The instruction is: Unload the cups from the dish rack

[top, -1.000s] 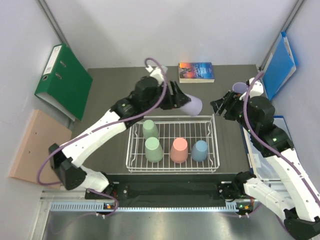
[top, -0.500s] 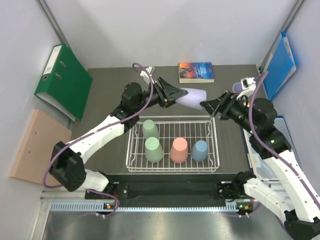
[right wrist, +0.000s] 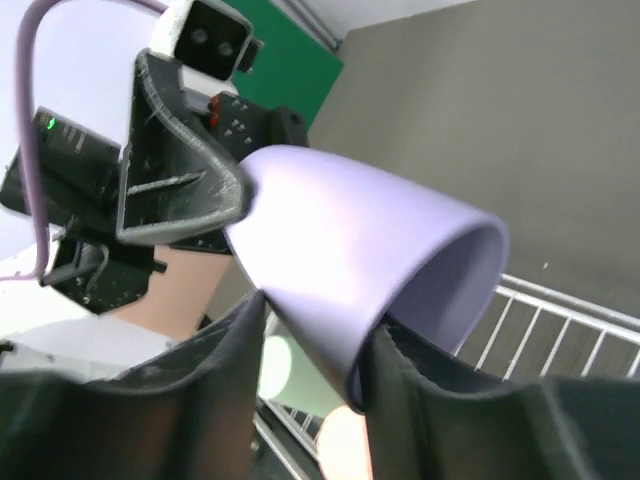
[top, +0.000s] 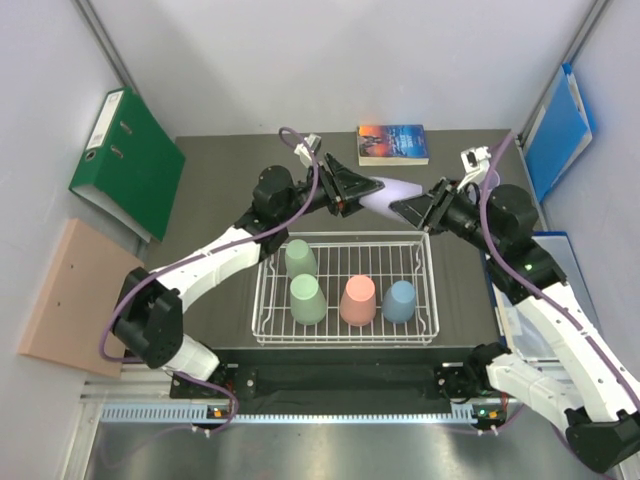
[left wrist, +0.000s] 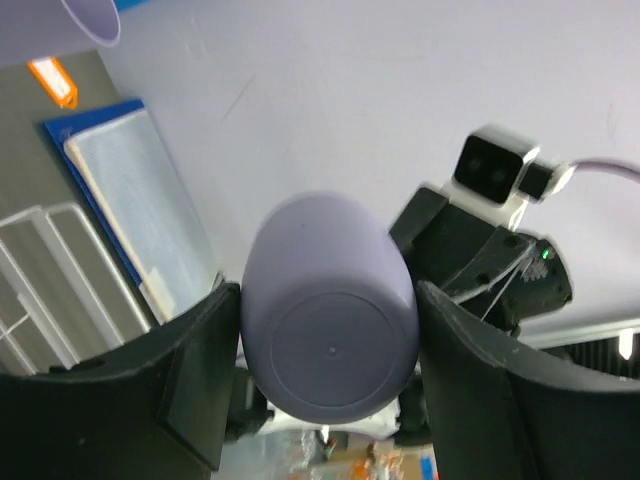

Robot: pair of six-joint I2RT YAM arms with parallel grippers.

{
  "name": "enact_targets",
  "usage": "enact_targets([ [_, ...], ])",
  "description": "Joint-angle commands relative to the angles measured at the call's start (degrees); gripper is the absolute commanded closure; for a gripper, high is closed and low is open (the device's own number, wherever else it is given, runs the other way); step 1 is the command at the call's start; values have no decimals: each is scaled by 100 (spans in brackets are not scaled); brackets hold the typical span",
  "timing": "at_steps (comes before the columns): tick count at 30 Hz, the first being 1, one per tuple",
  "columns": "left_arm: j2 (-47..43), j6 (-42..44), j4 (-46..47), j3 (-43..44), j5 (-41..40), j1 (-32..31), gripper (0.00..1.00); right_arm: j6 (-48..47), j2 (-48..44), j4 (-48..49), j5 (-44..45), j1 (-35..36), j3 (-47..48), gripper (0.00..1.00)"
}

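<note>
Handover looks to be the step in hand. The left fingers [left wrist: 190, 380] are clamped on the lavender cup [left wrist: 330, 340], one on each side of its body near the base. It hangs in mid-air between the two arms, above and just beyond the far rim of the dish rack [top: 340, 262].

From the other side, the right fingers [right wrist: 225, 400] straddle the cup's rim wall. One lies against the outside and the other sits in the mouth. I cannot tell whether they already pinch it.

The cup lies close to horizontal, and its long axis runs from one set of fingers straight to the other. Its closed base faces back into the left fingers and its open mouth faces the right ones.

The next move, as I judge it, calls for a firm pinch on that thin wall before the left fingers let go. They should then spread and back off along the cup's axis, so that they do not twist it out of a one-wall hold.

Below both sets of fingers, four cups stand mouth-down in the rack: two green [top: 300, 257] [top: 307, 298], one salmon [top: 358, 300] and one blue [top: 400, 300]. Off beyond the right fingers, a second lavender cup [left wrist: 65, 20] shows in the left wrist view, outside the rack over the counter [top: 215, 165].
</note>
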Motion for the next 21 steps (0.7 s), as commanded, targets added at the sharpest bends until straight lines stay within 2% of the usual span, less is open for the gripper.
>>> enact_targets([
  [1,35,-75,521,153,358,-80,100,6,56,482,37,49,60,78],
  [2,61,-22,459,214,393,-71,100,6,47,456,55,49,60,91],
  [3,79,48,311,258,402,-71,95,-29,39,421,107,49,86,97],
  [5,97,407,-268,494,411,-27,45,-256,65,-43,466,49,374,100],
  [6,71,583,-575,626,359,16,28,-379,82,-245,860,49,515,100],
  [7,53,1089,-1553,793,228,69,19,-494,91,-430,1029,41,647,100],
  [8,27,1364,-2033,1177,-113,200,3,-730,152,-763,1213,40,962,100],
  [10,0,1987,-2894,1531,-484,359,1,-925,249,-1177,1846,14,1324,100],
  [11,-9,2121,-3638,1811,-729,516,1,-1091,450,-1606,2118,-3,1717,100],
  [13,-17,2324,-4241,1998,-1336,649,1,-1198,758,-2047,3014,-3,2158,100],
  [14,-61,2334,-4705,2059,-1582,711,1,-1250,1264,-2728,3321,-12,2726,100],
  [15,-88,2316,-4866,2060,-2019,711,1,-1225,1600,-3057,3890,-30,3080,100],
  [18,-184,2045,-5261,1859,-2313,711,1,-874,3023,-4355,4596,-135,4460,100],
  [21,-263,1842,-5534,1586,-2357,711,1,-592,4132,-4904,4478,-301,5568,100],
])
